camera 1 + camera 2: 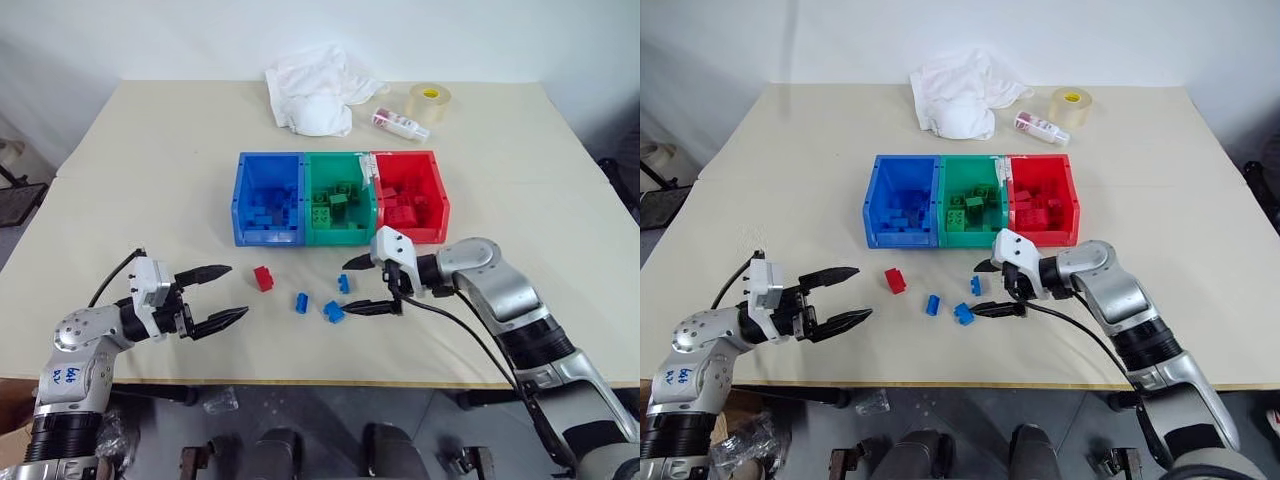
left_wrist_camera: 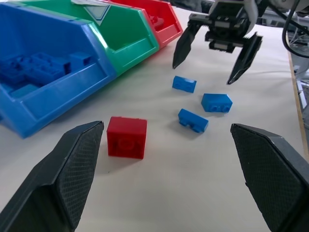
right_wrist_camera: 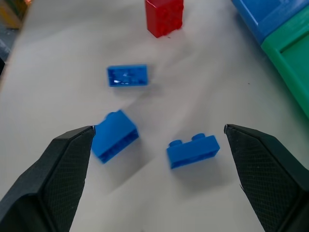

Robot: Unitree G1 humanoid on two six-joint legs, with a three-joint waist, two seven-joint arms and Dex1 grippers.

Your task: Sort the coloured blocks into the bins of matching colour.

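At the left, the robot's left gripper (image 1: 215, 294) hovers just above the pale counter (image 1: 120, 180) with its jaws spread wide and nothing between them, aimed toward the small red studded plastic brick (image 1: 263, 278); that brick stands nearest it, in front of the blue bin. Next come three small blue studded bricks: the left blue brick (image 1: 301, 302), the near blue brick (image 1: 333, 312) and the far blue brick (image 1: 343, 283). In the right wrist view their long axes differ, and the near one seems tipped on its side, though this is hard to tell. The right gripper (image 1: 372, 285) points leftward and down at this cluster, jaws fully apart, empty, bracketing the far and near bricks. Behind stand the joined open plastic bins, blue (image 1: 268, 197), green (image 1: 337, 197) and red (image 1: 410, 195), each already holding bricks of its own colour; so I judge most sorting done, with four bricks left.
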